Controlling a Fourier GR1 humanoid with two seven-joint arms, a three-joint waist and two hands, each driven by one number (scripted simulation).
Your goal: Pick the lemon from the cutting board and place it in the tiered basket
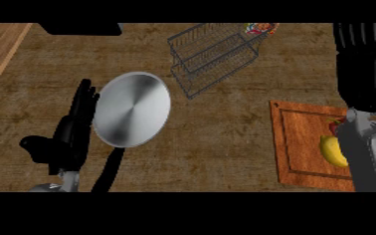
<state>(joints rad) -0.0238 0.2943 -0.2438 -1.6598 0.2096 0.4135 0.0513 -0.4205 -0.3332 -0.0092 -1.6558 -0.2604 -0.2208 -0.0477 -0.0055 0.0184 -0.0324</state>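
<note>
**Wooden counter, lemon on the board**

Nearest us, our left hand rests open, fingers up, beside a steel pan. On the cutting board the lemon lies half hidden under our right forearm. Our right hand is beyond it, fingers straight, holding nothing. Farthest stands the tiered basket.
</note>
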